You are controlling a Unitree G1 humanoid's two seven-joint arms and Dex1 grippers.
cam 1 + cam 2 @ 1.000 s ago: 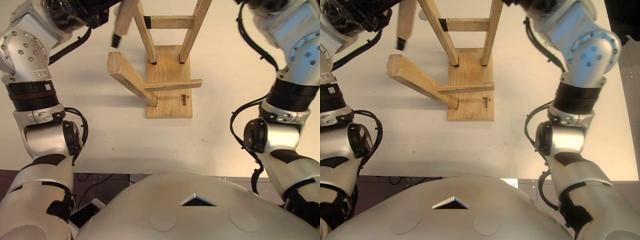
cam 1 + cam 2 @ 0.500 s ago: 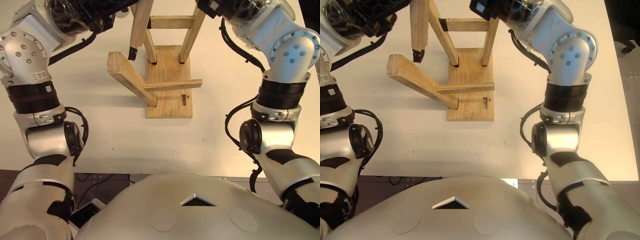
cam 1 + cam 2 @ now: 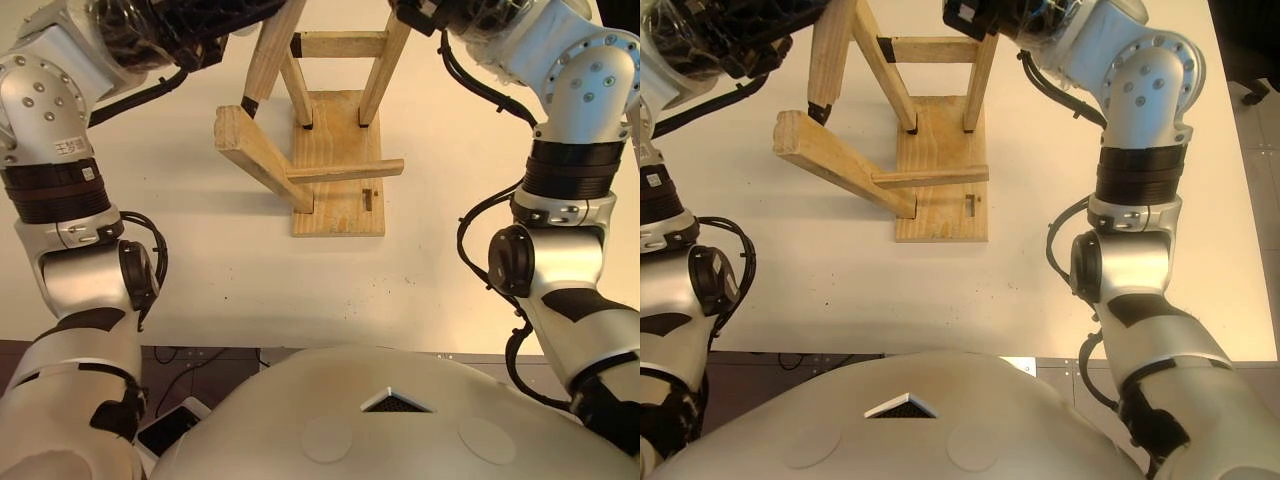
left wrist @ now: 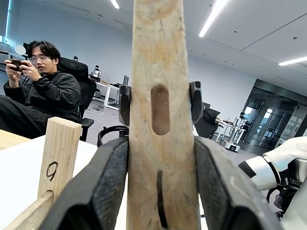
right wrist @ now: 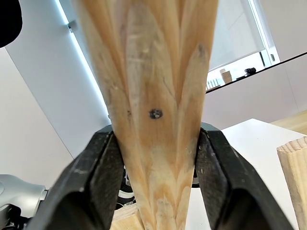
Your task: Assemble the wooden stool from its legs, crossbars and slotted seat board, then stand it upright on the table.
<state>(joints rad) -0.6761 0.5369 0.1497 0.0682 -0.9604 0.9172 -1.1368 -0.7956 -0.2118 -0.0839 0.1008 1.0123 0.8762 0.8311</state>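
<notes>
Left of the seat board (image 3: 338,150), holds a loose leg (image 3: 266,58) tight in the left gripper (image 4: 160,103), tip up off the white table (image 3: 200,260), likely ready for a slot (image 3: 369,198). Pinches the same leg with the right gripper (image 5: 156,143), maybe to keep it steady. Beyond the seat board, bright office room (image 4: 240,72).

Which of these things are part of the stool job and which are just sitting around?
Job: seat board; leaning leg; near crossbar; far crossbar; loose leg in both claws; standing leg; other standing leg.
Bystanders: table; office chair behind.
</notes>
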